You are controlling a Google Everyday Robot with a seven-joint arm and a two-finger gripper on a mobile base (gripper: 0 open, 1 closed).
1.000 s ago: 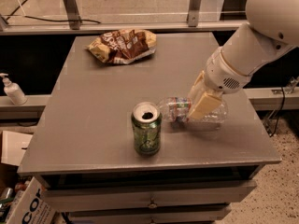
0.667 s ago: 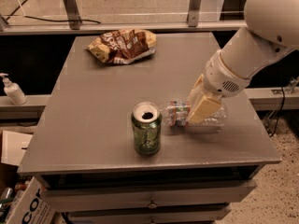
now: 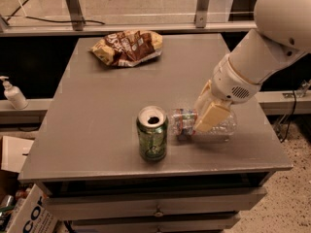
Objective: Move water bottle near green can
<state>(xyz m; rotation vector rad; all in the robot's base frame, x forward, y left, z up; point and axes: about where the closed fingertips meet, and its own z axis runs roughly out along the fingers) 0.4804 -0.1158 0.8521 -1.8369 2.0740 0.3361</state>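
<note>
Item: water bottle [image 3: 184, 123]. Laid on its side on grey table [image 3: 97, 110], front right area, one end just beside green can [image 3: 152, 140]; contact not determined.
Green can: stood upright, top opened.
Gripper [image 3: 201, 124]: lowered over bottle's middle, apparently pinched on it; far finger hidden.
Chip bag [image 3: 127, 47]: placed at table's rear.
Pump dispenser [image 3: 13, 93]: noted off table, left.

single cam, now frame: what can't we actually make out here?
1. Camera view: the middle of the water bottle is hidden behind the gripper, which sits over it at the right front of the table.
2. Whether the bottle touches the green can or stops just short: cannot tell from this angle.
3. The can's side markings: too blurred to read.
4. The arm: cut off by the top and right edges.
</note>
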